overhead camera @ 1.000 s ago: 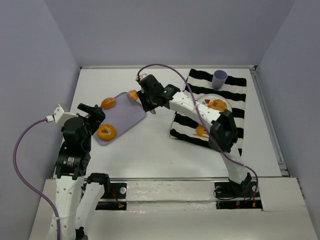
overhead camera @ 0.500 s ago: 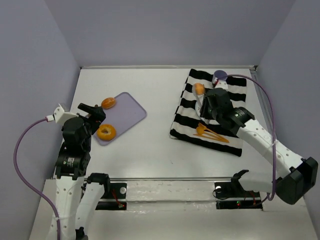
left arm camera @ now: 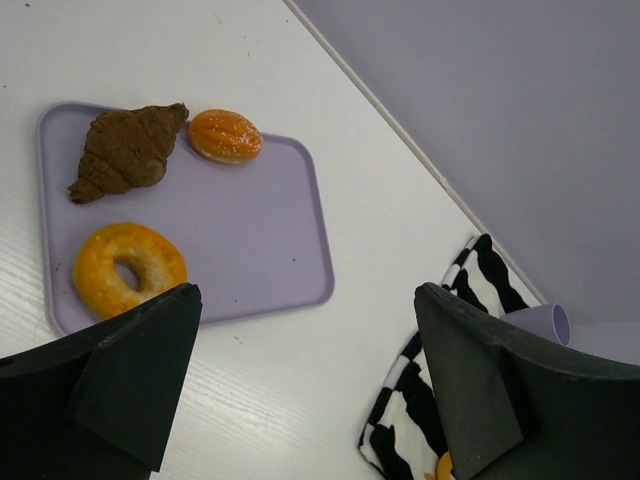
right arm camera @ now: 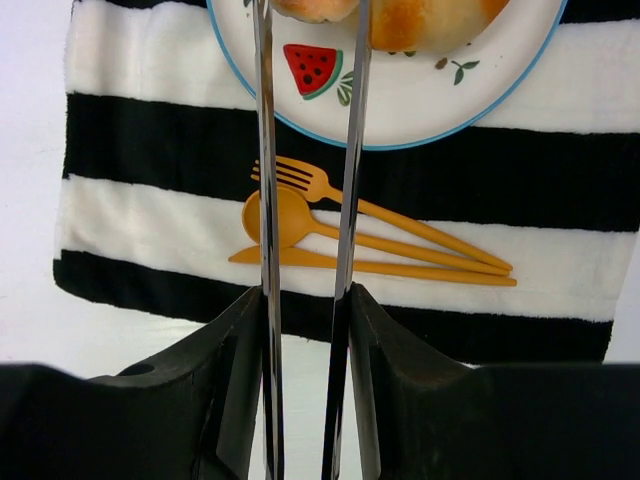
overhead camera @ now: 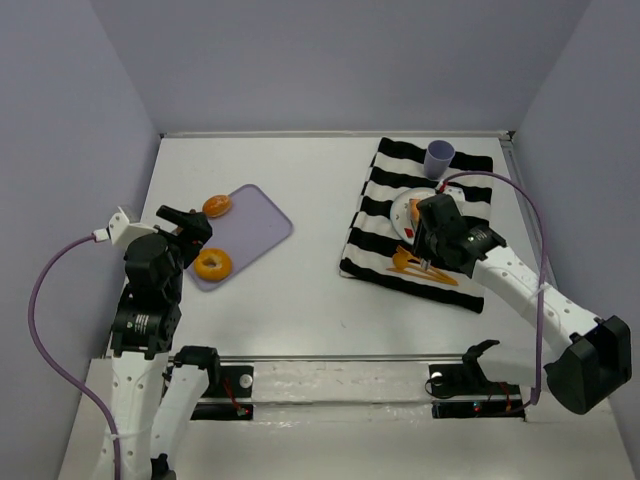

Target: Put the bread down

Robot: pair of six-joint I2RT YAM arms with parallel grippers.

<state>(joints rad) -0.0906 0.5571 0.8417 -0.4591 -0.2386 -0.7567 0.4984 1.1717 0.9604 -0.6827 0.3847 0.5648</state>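
Note:
My right gripper has long thin metal fingers, shut on a small golden bread roll at the top edge of the right wrist view. It holds the roll just over the white, blue-rimmed plate, beside a second bread lying on that plate. From above, the right gripper covers most of the plate. My left gripper hangs open and holds nothing, near the purple tray. The tray carries a donut, a brown croissant and an orange roll.
A black-and-white striped cloth lies under the plate. On it sit orange cutlery and, at the far end, a purple cup. The tray is at the left, by the left gripper.
The right arm has carried the roll from the purple tray across to the plate. The left arm has not moved.

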